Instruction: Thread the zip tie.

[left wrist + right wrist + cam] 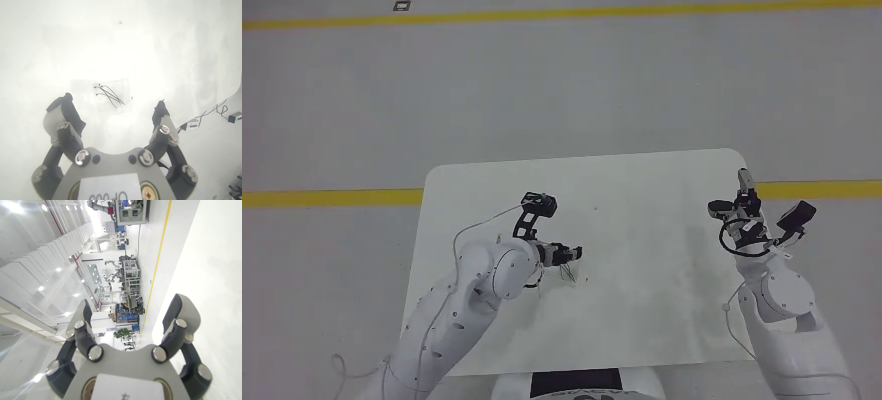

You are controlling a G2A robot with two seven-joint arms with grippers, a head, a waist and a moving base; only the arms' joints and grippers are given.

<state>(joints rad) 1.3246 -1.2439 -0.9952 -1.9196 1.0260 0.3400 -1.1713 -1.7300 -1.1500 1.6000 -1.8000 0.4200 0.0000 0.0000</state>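
Several thin black zip ties (110,95) lie loosely crossed on a clear square sheet (125,85) on the white table (642,300). My left gripper (113,100) hangs above them, open, with nothing between its black-padded fingers (66,106). From above, the left gripper (567,252) sits left of the table's middle, with the zip ties (566,271) just beside it. My right gripper (731,195) is raised at the table's right edge. In its own wrist view the right gripper (130,300) is open and empty, facing out into the room.
Bare table stretches between the two arms. The table's curved edge (237,89) is close, with cables and a small box (234,117) on the floor past it. A yellow floor line (332,198) runs beside the table.
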